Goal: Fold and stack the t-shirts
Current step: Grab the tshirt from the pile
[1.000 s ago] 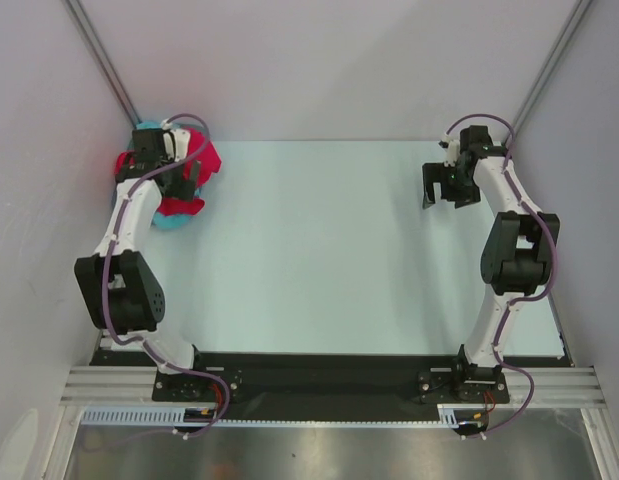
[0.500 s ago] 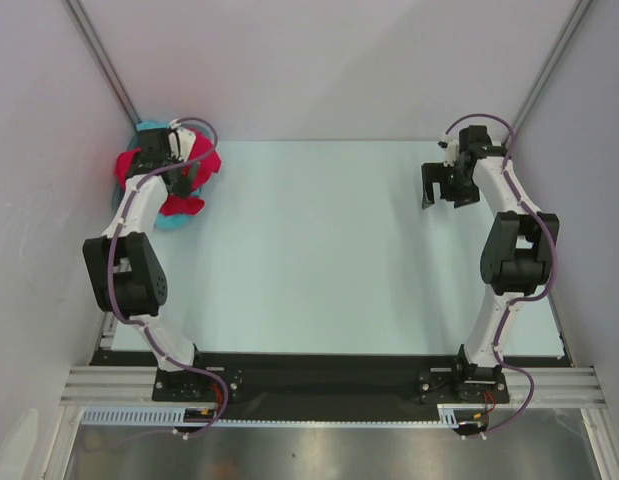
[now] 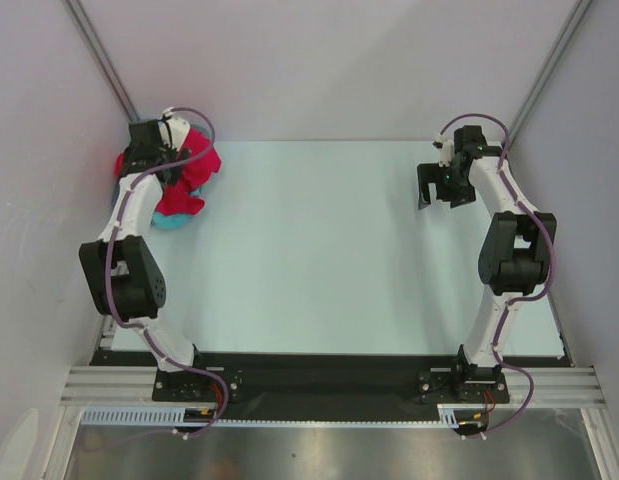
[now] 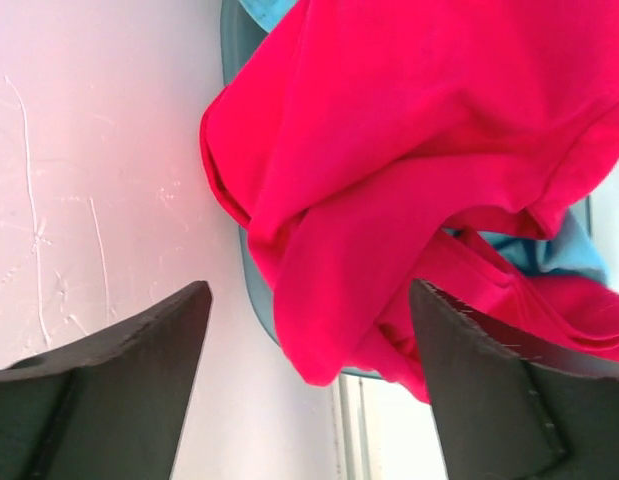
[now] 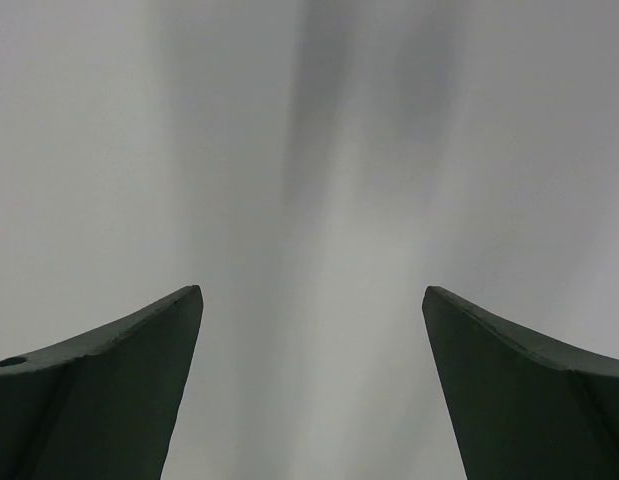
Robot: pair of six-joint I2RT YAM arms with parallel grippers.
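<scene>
Left arm has reached deeper into the far-left corner. Left gripper (image 4: 309, 290) spread, nothing pinched, right over the red t-shirt (image 4: 409, 150) bunched over the tub (image 4: 232, 60) rim. Right gripper (image 3: 436, 188) spread, idle. Pinch one loose edge only, then lift clear.

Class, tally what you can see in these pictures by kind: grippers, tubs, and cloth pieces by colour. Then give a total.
Black two-finger grippers: 2 (left gripper, right gripper)
Grey-blue plastic tub: 1
Crimson red cloth t-shirt: 1
Turquoise-blue cloth piece: 1
Total: 5; the bunched heap may hide more cloth.
</scene>
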